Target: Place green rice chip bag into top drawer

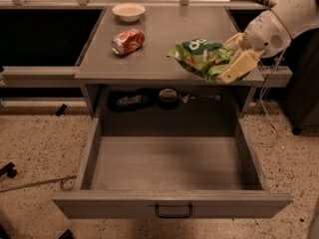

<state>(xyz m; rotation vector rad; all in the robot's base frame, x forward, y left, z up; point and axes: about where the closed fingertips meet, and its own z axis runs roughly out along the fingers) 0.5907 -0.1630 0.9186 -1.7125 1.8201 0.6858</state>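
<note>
- One green rice chip bag (198,58) was counted.
- One red soda can (128,41).
- One white bowl (128,11).
- One table (164,31).
- One top drawer (172,204), which stood open.
- One gripper (231,57), clamped on the bag at the table's right edge.

A grey table (164,49) carries a white bowl (128,11) at 11 o'clock of its top. A red soda can (128,41) lies on its side at 9 o'clock, well apart from the bowl. Dark clutter (128,101) sits in the recess under the top. A thin cable (269,123) trails over the speckled floor (35,143) at 3 o'clock. The gripper (230,59) is at the table's 3 o'clock edge.
</note>
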